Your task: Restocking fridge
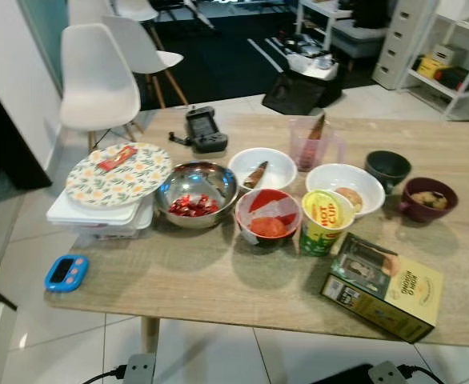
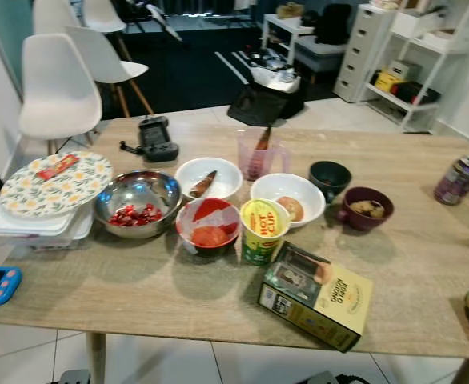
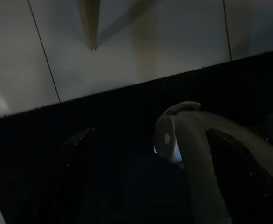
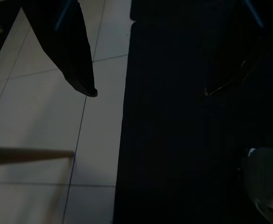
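While both arms hang idle over tiled floor (image 4: 43,126), left gripper (image 3: 150,154) jaws spread, holding nothing; right gripper (image 4: 150,93) jaws spread, empty. Worktop (image 1: 218,280) carries bowls, yellow box (image 1: 385,288).

A long wooden table (image 1: 218,288) with a pale grain top stands on a floor of large white tiles (image 1: 210,352), its slim leg (image 3: 89,23) coming down onto the tiles ahead of the left gripper (image 3: 148,154). Beyond the table's far edge, white moulded chairs (image 1: 98,80) with wooden legs stand by a white wall (image 1: 10,72), next to a dark rug (image 1: 218,56). At the far right are a white drawer unit (image 2: 361,48) and open white shelving (image 2: 426,64).
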Robot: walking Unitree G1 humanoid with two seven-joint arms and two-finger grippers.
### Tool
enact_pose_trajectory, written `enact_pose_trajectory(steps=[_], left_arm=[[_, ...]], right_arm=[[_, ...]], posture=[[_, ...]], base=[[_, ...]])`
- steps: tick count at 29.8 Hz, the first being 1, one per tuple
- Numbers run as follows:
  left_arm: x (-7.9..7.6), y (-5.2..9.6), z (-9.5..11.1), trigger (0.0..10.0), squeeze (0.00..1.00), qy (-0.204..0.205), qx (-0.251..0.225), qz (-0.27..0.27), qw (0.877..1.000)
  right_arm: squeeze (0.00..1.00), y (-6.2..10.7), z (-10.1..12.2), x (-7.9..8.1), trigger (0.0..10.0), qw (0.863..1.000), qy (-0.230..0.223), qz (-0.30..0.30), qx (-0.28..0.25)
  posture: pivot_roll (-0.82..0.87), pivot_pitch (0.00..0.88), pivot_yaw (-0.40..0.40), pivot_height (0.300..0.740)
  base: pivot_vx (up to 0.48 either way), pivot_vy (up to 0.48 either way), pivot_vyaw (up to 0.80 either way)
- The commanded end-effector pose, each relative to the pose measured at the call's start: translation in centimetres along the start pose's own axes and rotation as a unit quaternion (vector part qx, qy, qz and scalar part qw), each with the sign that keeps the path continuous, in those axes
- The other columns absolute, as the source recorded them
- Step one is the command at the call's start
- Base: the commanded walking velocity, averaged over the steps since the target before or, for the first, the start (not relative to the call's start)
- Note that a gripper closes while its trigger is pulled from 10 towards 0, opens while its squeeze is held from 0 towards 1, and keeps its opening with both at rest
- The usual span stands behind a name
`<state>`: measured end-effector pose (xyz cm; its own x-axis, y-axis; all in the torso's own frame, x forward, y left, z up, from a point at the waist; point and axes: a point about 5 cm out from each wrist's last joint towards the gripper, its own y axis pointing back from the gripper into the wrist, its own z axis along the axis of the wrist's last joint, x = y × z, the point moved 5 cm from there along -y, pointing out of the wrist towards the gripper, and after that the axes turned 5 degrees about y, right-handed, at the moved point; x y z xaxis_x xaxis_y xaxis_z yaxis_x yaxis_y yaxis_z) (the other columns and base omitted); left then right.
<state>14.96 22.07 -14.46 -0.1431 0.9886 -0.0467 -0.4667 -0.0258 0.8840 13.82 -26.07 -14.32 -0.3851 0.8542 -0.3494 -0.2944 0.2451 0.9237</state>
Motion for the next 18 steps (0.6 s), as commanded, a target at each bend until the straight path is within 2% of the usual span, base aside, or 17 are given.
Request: enact_pose_trajectory(steps=[1,8,13,18], left_arm=[[-0.2,0.0,-0.5,10.0,0.00,-0.009,0.012,-0.004,1.000],[-0.2,-0.1,0.2,10.0,0.00,-0.007,0.003,-0.002,1.000],[-0.2,0.0,-0.6,10.0,0.00,-0.009,0.011,-0.003,1.000],[-0.4,0.1,-1.1,10.0,0.00,0.006,0.012,0.000,1.000]], right_arm=[[0.00,0.0,-0.4,-0.2,10.0,1.000,-0.012,-0.004,0.005],[0.00,0.0,-0.8,0.0,10.0,1.000,-0.016,-0.006,0.008],[0.00,0.0,0.0,-0.5,10.0,1.000,-0.008,-0.016,-0.003],[0.00,0.0,0.5,-1.1,10.0,1.000,0.011,-0.020,-0.008]], posture=[[-0.05,0.000,-0.007,0.740],[-0.03,0.000,-0.002,0.740],[-0.03,0.000,-0.014,0.740],[-0.01,0.000,-0.042,0.740]], base=[[0.000,0.000,0.00],[0.000,0.000,0.00],[0.000,0.000,0.00],[0.000,0.000,0.00]])
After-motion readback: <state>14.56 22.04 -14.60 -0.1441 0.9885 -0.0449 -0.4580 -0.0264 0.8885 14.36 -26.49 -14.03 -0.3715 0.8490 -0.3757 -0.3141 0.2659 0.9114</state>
